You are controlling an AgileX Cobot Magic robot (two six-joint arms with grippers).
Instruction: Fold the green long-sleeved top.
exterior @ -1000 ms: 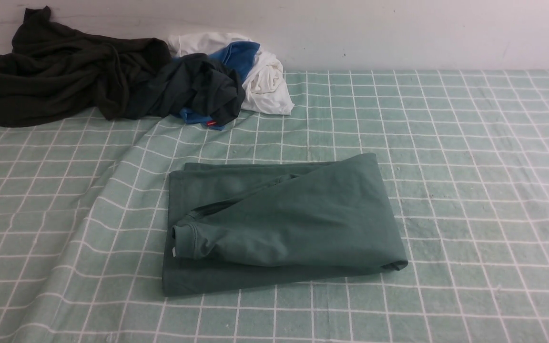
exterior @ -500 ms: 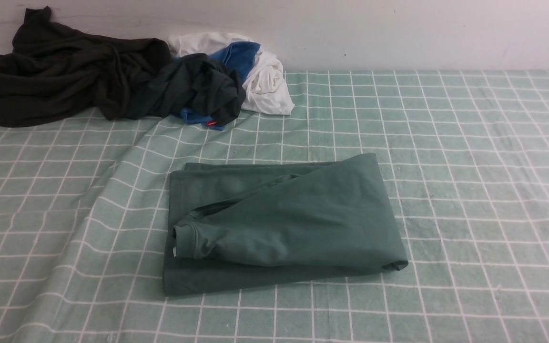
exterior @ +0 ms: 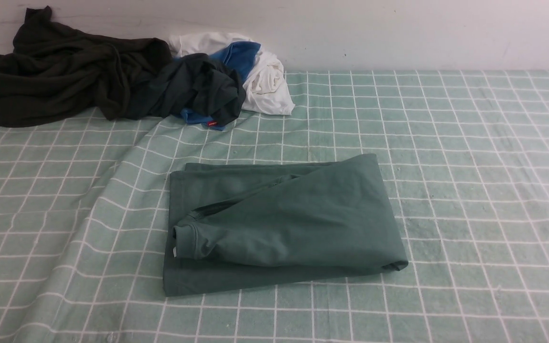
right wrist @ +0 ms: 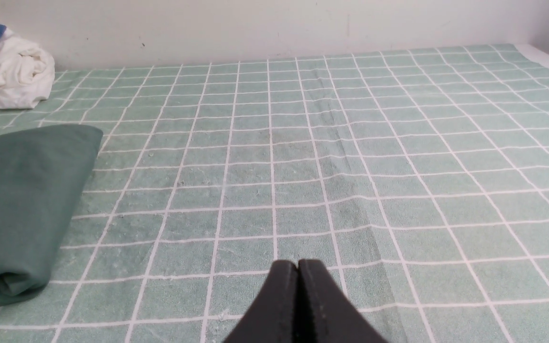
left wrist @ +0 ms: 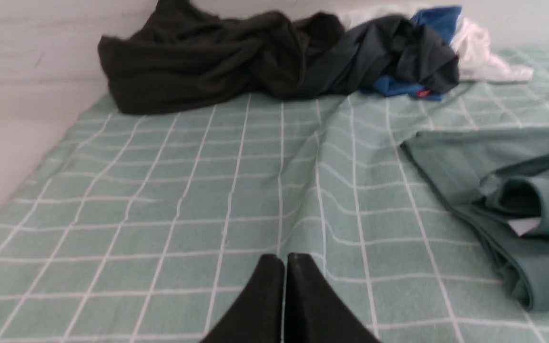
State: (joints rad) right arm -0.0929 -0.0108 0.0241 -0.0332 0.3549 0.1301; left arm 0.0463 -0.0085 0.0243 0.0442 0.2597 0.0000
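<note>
Where it lies, the green long-sleeved top (exterior: 279,224) looks folded.

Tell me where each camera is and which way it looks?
Front: sits between the arms, looks forward over the cloth at the folded top and the clothes pile by the wall; almost no robot shows.
Left wrist: on the left arm, low, faces the pile; the shut left gripper shows.
Right wrist: on the right arm, low, faces the wall; the shut right gripper shows.
Shared: every view sees the top.
</note>
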